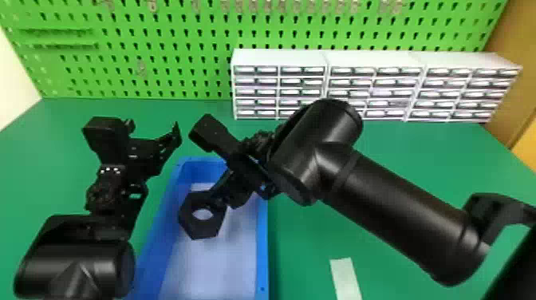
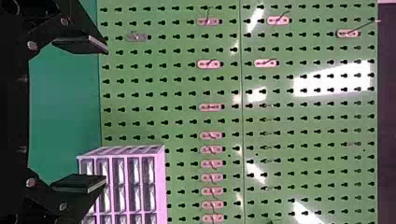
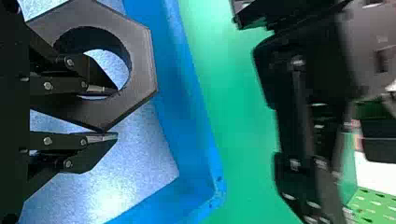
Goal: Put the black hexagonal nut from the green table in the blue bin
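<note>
Holding black hexagonal nut [image 1: 204, 231] by wall, your right gripper [image 3: 112, 113] stands nearly closed, one finger through hole. Nut hangs over blue bin [image 1: 262, 247]; likely next: lower straight down, release.

green table [image 1: 438, 159], blue bin [image 1: 262, 247], white drawer cabinets [image 1: 279, 58] (at the back), pale strip [image 1: 345, 279]

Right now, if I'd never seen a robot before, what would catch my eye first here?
Probably the big black nut, held by the right gripper over the blue bin. Next, perhaps, the empty left gripper, its fingers spread wide, over on the robot's left. Behind them, white drawers stand at the back of the green table, before a bright green board full of holes.
</note>
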Tool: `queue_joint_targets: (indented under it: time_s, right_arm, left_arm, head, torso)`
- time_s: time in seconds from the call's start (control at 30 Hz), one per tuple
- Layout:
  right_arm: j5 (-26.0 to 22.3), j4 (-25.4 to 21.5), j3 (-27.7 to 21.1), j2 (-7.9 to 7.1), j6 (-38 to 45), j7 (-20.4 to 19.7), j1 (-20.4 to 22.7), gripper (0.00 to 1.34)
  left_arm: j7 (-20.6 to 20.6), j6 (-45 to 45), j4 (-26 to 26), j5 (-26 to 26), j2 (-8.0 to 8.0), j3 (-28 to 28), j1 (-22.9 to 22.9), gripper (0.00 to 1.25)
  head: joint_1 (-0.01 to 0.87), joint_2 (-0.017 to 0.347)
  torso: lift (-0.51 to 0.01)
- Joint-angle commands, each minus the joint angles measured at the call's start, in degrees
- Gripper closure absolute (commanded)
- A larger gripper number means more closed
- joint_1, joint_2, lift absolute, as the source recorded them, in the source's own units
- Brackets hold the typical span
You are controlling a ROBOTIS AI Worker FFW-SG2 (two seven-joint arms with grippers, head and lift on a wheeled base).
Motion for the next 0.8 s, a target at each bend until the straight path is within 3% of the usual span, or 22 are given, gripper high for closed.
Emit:
queue_joint_targets:
  time_s: [0.0, 0.4, 0.47, 0.53, 0.63, 0.7, 0.77]
  right_arm:
    - [-1.3, 2.0, 1.8, -0.08, -1.1, -1.1, -0.2, 1.1]
    - [-1.8, 3.5, 2.9, -0.17, -1.5, -2.2, -0.5, 1.09]
    - [-1.8, 3.5, 2.9, -0.17, -1.5, -2.3, -0.5, 0.93]
    - [-1.8, 3.5, 3.0, -0.17, -1.6, -2.3, -0.6, 0.59]
    - [-1.3, 3.5, 2.9, -0.17, -1.5, -2.3, -0.7, 0.23]
    - [-1.2, 3.5, 2.9, -0.17, -1.4, -2.4, -0.7, 0.09]
    - [-1.1, 3.5, 2.9, -0.17, -1.4, -2.5, -0.7, 0.08]
  left_arm:
    - [0.0, 0.1, 0.0, -0.1, 0.0, 0.0, 0.0, 0.28]
    - [0.0, 0.0, 0.0, -0.1, -0.09, 0.1, 0.0, 0.28]
    - [0.0, 0.0, 0.0, -0.1, 0.0, 0.1, 0.0, 0.28]
    - [0.0, 0.0, 0.0, -0.1, 0.0, 0.1, 0.0, 0.28]
    - [0.0, 0.0, 0.0, -0.1, 0.0, 0.1, 0.0, 0.28]
    - [0.0, 0.0, 0.0, -0.1, 0.0, 0.1, 0.0, 0.28]
    - [0.0, 0.0, 0.0, -0.1, 0.0, 0.1, 0.0, 0.28]
  head:
    - [0.686, 0.051]
    - [0.686, 0.051]
    - [0.686, 0.051]
    - [0.686, 0.051]
    - [0.686, 0.051]
    - [0.686, 0.051]
    - [0.686, 0.051]
  torso:
    - [-0.096]
    - [-0.096]
    - [-0.096]
    - [-0.096]
    - [-0.096]
    - [-0.096]
    - [-0.096]
